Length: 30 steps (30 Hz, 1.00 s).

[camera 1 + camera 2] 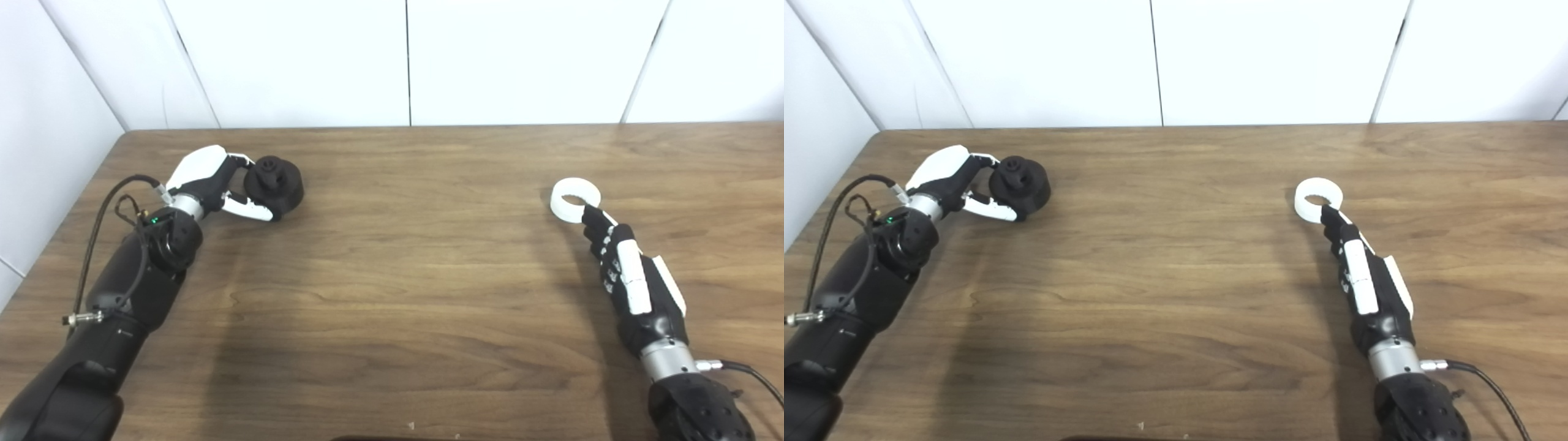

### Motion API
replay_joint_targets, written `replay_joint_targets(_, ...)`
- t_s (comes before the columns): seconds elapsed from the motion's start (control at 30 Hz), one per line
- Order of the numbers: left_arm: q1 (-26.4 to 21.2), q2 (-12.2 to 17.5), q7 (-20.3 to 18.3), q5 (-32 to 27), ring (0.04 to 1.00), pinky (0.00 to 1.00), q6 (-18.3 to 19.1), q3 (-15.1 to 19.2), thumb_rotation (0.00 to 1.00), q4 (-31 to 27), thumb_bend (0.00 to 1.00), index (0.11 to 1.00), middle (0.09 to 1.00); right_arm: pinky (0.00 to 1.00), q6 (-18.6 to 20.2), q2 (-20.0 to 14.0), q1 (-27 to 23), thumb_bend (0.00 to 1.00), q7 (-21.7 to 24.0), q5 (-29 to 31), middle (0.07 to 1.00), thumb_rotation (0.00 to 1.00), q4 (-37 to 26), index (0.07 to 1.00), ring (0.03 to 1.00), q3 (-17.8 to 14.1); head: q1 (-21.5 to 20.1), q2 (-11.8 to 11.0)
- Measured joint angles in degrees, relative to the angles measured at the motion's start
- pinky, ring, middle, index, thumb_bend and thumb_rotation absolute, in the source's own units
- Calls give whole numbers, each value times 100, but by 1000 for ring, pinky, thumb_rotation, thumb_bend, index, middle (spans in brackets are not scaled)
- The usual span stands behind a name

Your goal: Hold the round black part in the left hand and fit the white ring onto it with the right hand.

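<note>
Wooden table (392, 294), both arms entering from the near edge. Right hand (631, 275) lies low over the table on the right, fingers stretched forward and loosely together; its fingertips (593, 222) touch the near rim of the white ring (574, 199), but whether they grip it cannot be told. Ring sits on the table, hole facing up. Farther back on the left, left hand (214, 184) is wrapped around the round black part (274, 184), thumb under, fingers over. White wall (404, 61) behind.
</note>
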Motion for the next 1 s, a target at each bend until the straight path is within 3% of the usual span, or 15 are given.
replay_joint_targets(0.47,413,-33,-107,-115,944,838,116,60,335,-710,715,630,881,1000,31,-6,-1,610,44,3,934,1000,-20,905,963,0,0,53)
replay_joint_targets(0.8,797,-85,-348,-132,957,863,207,-16,314,-1552,714,637,885,1000,45,-9,-5,609,50,-4,932,1000,-23,906,961,9,0,88)
replay_joint_targets(1.0,1111,-167,-562,-124,961,863,225,-119,356,-2197,718,635,895,1000,117,-9,-10,611,50,-11,938,1000,-51,909,972,24,0,114)
